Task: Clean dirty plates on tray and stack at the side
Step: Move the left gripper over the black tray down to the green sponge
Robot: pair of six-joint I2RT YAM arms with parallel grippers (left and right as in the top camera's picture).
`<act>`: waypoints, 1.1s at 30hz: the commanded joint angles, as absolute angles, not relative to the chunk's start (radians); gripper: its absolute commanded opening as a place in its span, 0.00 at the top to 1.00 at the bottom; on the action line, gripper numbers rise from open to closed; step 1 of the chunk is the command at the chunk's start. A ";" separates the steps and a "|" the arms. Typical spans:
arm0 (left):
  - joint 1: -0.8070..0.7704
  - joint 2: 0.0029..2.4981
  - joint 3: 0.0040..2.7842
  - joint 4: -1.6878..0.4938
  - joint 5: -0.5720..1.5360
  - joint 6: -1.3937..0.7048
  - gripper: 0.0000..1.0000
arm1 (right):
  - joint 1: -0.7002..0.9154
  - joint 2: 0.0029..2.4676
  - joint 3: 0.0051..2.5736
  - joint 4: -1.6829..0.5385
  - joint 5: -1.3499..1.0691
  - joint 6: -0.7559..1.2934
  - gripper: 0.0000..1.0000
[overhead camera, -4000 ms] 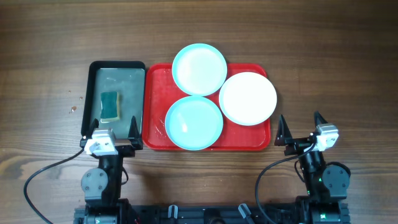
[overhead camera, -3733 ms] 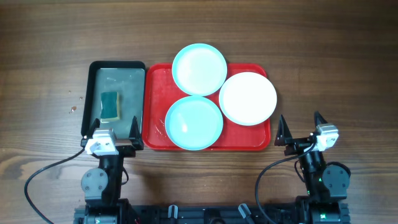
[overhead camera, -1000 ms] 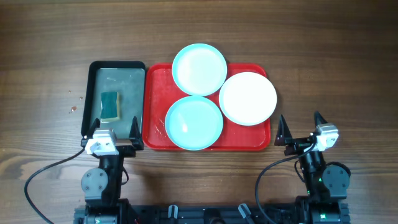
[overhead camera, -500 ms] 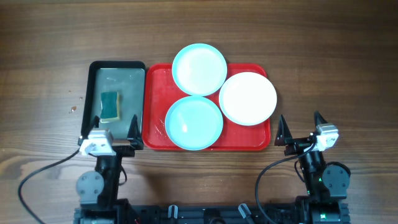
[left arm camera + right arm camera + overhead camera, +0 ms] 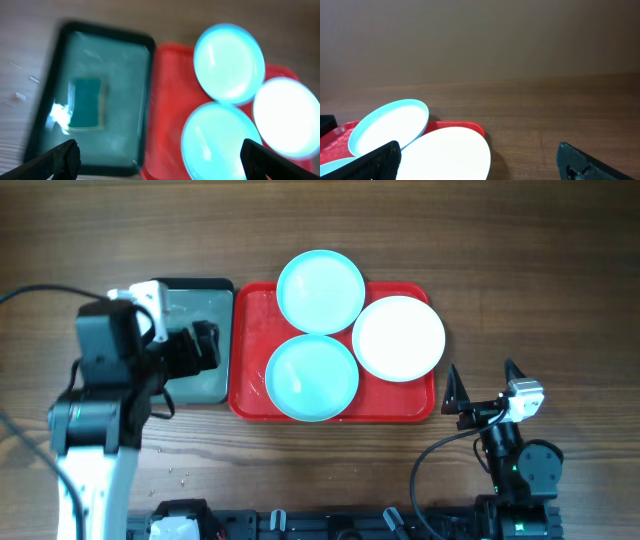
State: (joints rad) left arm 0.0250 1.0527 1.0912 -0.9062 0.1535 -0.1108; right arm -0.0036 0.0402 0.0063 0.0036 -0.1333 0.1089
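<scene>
On the red tray (image 5: 250, 315) at frame centre: upper cyan plate (image 5: 320, 290) overhanging the top rim, lower cyan plate (image 5: 311, 377), white plate (image 5: 398, 337) at right. Over the black tray (image 5: 205, 388) at left, left gripper (image 5: 159, 160) with fingers spread wide, empty. At lower right, right gripper (image 5: 482, 388) likewise wide, holding nothing.

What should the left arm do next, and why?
Probably lower the left gripper onto the sponge in the black tray and close on it. Its jaws stand open and empty above that tray, the sponge lies free below, and all three plates lie on the red tray, none stacked at the side. The right gripper sits parked and open.
</scene>
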 commanded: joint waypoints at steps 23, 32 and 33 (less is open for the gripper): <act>0.153 1.273 1.113 -0.942 -0.182 -0.358 0.23 | -0.009 0.037 0.005 0.008 -0.127 0.119 0.00; 0.258 1.273 1.113 -0.906 -0.034 -0.319 0.12 | -0.009 0.037 0.005 0.008 -0.127 0.119 0.00; 0.253 1.274 1.113 -0.908 -0.034 -0.319 0.12 | -0.009 0.037 0.005 0.008 -0.127 0.119 0.00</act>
State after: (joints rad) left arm 0.2695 1.2709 1.0935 -0.9092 -0.0540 -0.3309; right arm -0.0036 0.0402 0.0063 0.0036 -0.1333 0.1089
